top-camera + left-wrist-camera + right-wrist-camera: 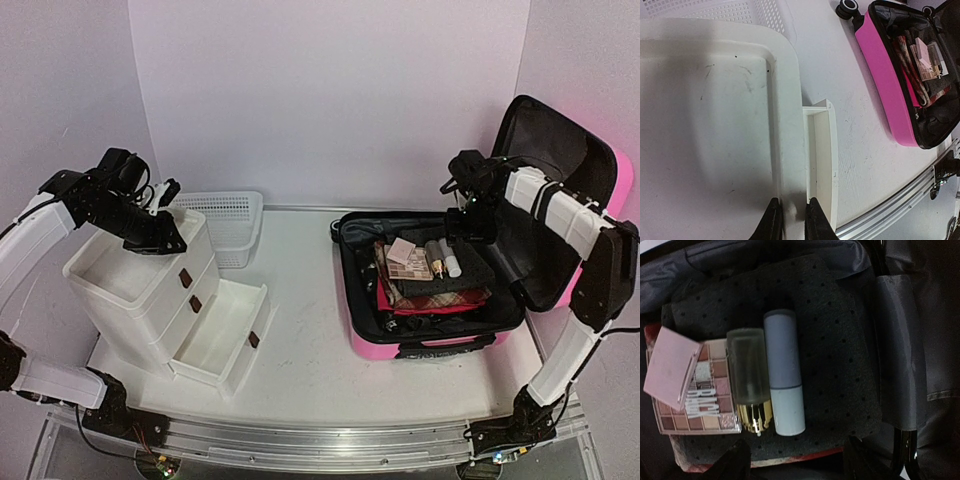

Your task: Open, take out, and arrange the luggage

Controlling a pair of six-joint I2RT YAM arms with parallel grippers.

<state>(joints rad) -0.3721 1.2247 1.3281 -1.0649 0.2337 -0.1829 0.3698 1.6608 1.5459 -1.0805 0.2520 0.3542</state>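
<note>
Spread wide and empty at the right gripper [796, 454], just above a clear bottle [749, 375], a white tube [784, 372] and a pink palette [690, 385] with lettering too blurred to read. Pinched narrow at the left gripper [793, 204] on the rim of the white drawer unit [715, 125]. Lying open at right, the luggage [885, 75]: long axis near to far, wheels far, lid raised rightward.

Pink luggage [375, 350] lies open, right pincer [462, 230] over its contents; left pincer [165, 238] sits at the white drawer unit's [120, 300] top.
</note>
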